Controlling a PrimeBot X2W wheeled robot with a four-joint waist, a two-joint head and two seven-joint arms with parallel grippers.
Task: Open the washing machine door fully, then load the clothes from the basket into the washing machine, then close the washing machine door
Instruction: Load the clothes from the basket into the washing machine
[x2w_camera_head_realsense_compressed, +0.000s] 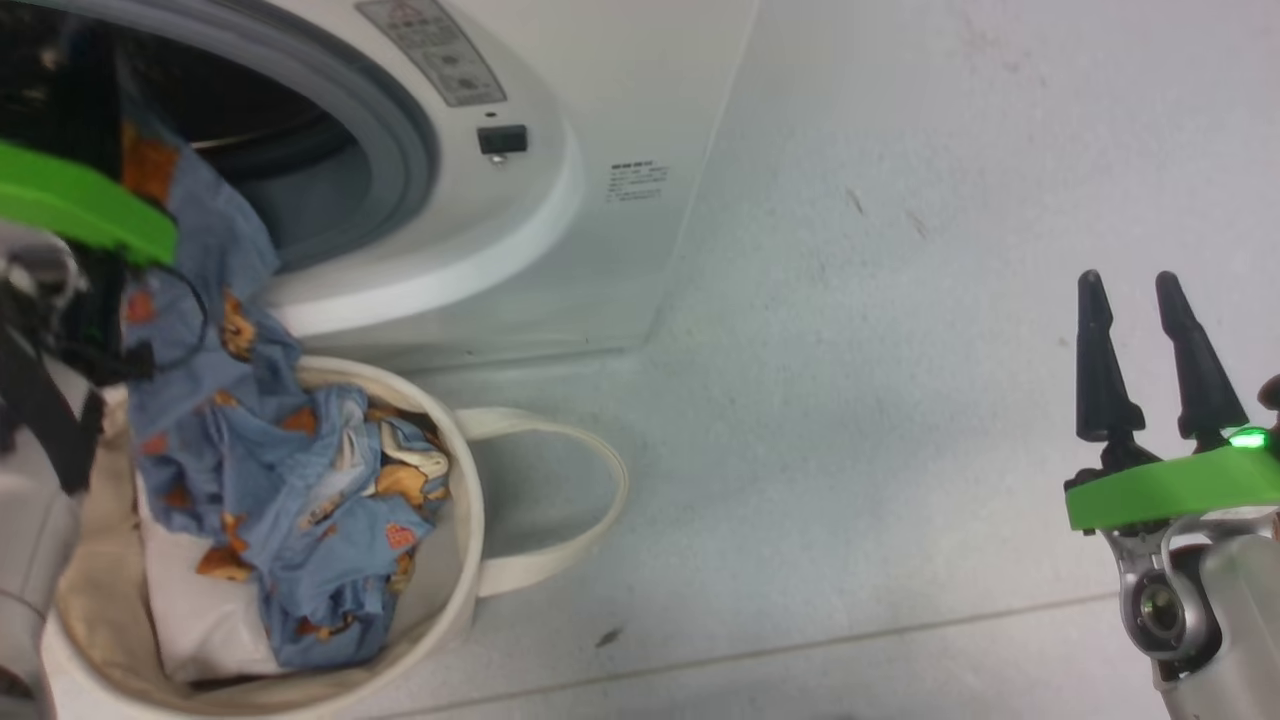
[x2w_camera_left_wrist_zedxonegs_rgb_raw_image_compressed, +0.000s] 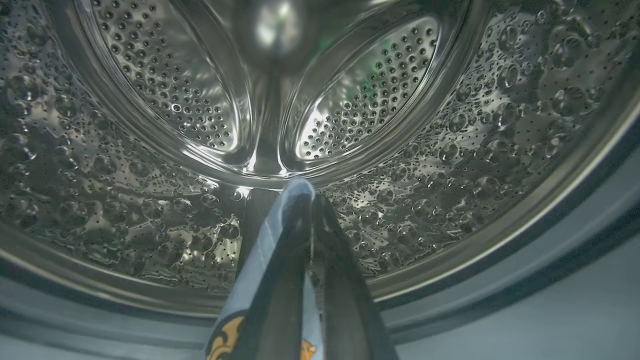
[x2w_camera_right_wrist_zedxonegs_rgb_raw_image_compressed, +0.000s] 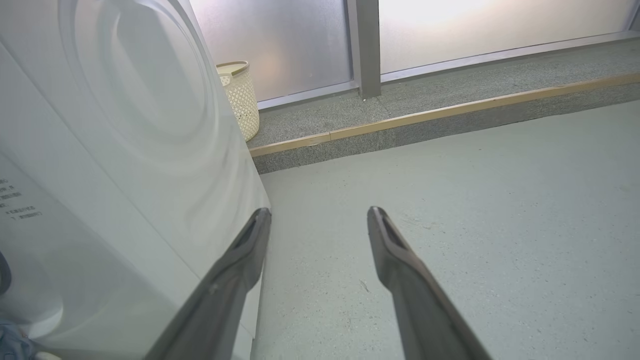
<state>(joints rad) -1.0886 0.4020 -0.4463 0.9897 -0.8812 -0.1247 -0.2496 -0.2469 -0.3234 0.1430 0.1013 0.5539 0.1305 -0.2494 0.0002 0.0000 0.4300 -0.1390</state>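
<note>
Loading is under way: the left pincer (x2w_camera_left_wrist_zedxonegs_rgb_raw_image_compressed: 307, 192), clamped together on a fold of the blue printed clothes (x2w_camera_head_realsense_compressed: 290, 470), reaches inside the washing machine (x2w_camera_head_realsense_compressed: 560, 250), its tips above the steel drum (x2w_camera_left_wrist_zedxonegs_rgb_raw_image_compressed: 150, 175). The garment trails out over the machine's grey ring (x2w_camera_head_realsense_compressed: 415, 130) and down into the basket (x2w_camera_head_realsense_compressed: 465, 500), which stands on the floor (x2w_camera_head_realsense_compressed: 850, 400) just in front of the machine's mouth. The right pincer (x2w_camera_head_realsense_compressed: 1130, 285) hangs empty, fingers apart, well off to the machine's right. The next move likely calls for letting go of the cloth while its tail still hangs into the basket. Closing the door comes last.
</note>
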